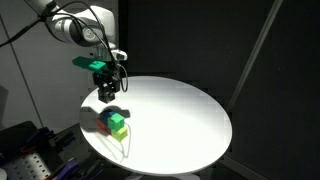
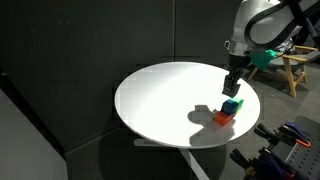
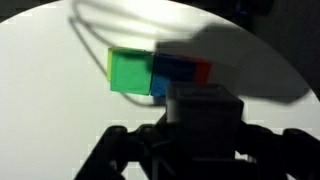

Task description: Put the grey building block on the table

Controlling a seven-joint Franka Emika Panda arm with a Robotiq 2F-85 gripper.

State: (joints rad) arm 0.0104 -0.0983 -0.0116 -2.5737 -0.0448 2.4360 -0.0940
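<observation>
desk: white, curved edge up top, big shadow on the right
green block: on a yellow one, touching the blue one
blue block: mid-row, half in shadow
red block: just a sliver, right end
grey block: pinched in the claw
claw: dark, blurry, enters from below

5 toy blocks, 1 round table

Building block between jaws, above block cluster, near table edge
</observation>
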